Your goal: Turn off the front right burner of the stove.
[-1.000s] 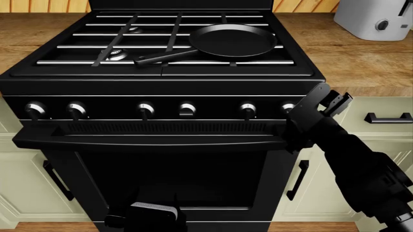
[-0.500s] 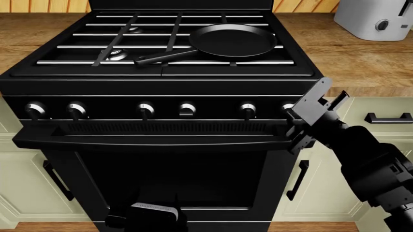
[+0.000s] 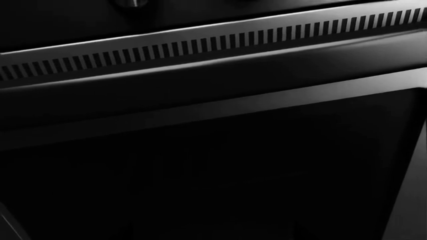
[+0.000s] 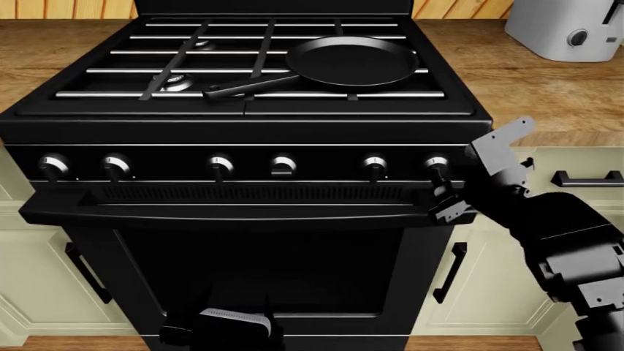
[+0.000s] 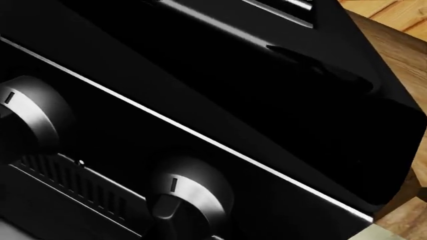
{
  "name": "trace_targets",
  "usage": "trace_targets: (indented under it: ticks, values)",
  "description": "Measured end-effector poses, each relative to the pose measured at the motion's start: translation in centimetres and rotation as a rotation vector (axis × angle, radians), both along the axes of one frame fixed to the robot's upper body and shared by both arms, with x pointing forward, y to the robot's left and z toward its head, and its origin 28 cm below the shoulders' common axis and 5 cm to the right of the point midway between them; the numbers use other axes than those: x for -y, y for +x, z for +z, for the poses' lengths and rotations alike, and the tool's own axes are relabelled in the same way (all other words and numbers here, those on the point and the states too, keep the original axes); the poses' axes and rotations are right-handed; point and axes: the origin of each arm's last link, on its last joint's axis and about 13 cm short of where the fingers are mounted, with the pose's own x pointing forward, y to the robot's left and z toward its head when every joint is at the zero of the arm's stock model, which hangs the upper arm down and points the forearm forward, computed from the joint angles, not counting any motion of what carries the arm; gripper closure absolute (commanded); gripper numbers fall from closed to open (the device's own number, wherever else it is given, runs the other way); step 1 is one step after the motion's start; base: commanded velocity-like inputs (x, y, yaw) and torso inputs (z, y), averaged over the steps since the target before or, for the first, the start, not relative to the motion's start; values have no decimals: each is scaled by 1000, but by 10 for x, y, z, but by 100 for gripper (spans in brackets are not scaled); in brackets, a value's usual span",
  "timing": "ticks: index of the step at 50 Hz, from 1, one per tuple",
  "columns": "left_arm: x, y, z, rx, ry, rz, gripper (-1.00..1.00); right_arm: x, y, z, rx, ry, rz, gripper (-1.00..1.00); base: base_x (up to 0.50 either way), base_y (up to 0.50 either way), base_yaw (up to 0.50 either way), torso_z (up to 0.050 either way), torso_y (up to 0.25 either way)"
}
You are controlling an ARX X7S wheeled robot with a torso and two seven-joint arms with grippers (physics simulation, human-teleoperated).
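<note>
The glossy black stove (image 4: 244, 124) fills the head view, with six silver-faced knobs in a row on its front. The rightmost knob (image 4: 436, 164) shows bare. My right gripper (image 4: 445, 199) hangs just below and right of that knob, its two fingertips apart and holding nothing. In the right wrist view the same knob (image 5: 190, 192) sits close, with its neighbour (image 5: 30, 112) beside it. My left gripper (image 4: 229, 325) is low in front of the oven door (image 4: 253, 256), with its fingers hidden. The left wrist view shows only the vent slats (image 3: 200, 47), the dark door and part of a knob at the top edge.
A black frying pan (image 4: 351, 62) lies on the front right grate. A grey toaster (image 4: 565, 25) stands on the wooden counter (image 4: 546, 88) at the right. Cream cabinets with black handles (image 4: 451, 270) flank the stove.
My right gripper has turned and shifted slightly, staying at the stove front. The rightmost knob, covered before, now shows. The left arm has not moved.
</note>
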Motion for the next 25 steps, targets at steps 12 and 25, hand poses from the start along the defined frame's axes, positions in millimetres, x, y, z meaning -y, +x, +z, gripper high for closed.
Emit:
trace_targets:
  ticks: [12, 25]
  values:
    - [0, 0, 0, 6, 5, -2, -100, -7, -5, -6, -41, 166, -69, 100, 22, 7, 24, -3, 0]
    - [0, -1, 0, 10, 8, -5, -100, -10, -6, -9, -111, 385, -120, 100, 15, 5, 17, -2, 0]
